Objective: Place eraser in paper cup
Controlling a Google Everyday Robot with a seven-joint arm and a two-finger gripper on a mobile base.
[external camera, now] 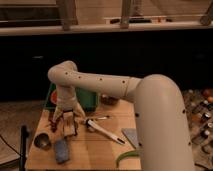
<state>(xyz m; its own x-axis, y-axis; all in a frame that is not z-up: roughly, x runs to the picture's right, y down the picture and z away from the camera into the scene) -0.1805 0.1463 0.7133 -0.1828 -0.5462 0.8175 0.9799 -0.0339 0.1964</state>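
The paper cup (42, 141) is a small short round grey-brown cup standing near the front left corner of the wooden table (100, 147). My gripper (67, 124) hangs from the white arm (100, 84) over the left part of the table, just up and right of the cup. A small pale object (69, 128) shows at the gripper's tip; I cannot tell whether it is the eraser or whether it is held. A flat blue-grey block (61, 150) lies on the table just right of the cup.
A green box (82, 98) stands at the table's back left behind the gripper, and a dark bowl (109, 100) sits to its right. A white tool with a dark tip (104, 132), a grey square pad (131, 136) and a green curved strip (125, 159) lie to the right.
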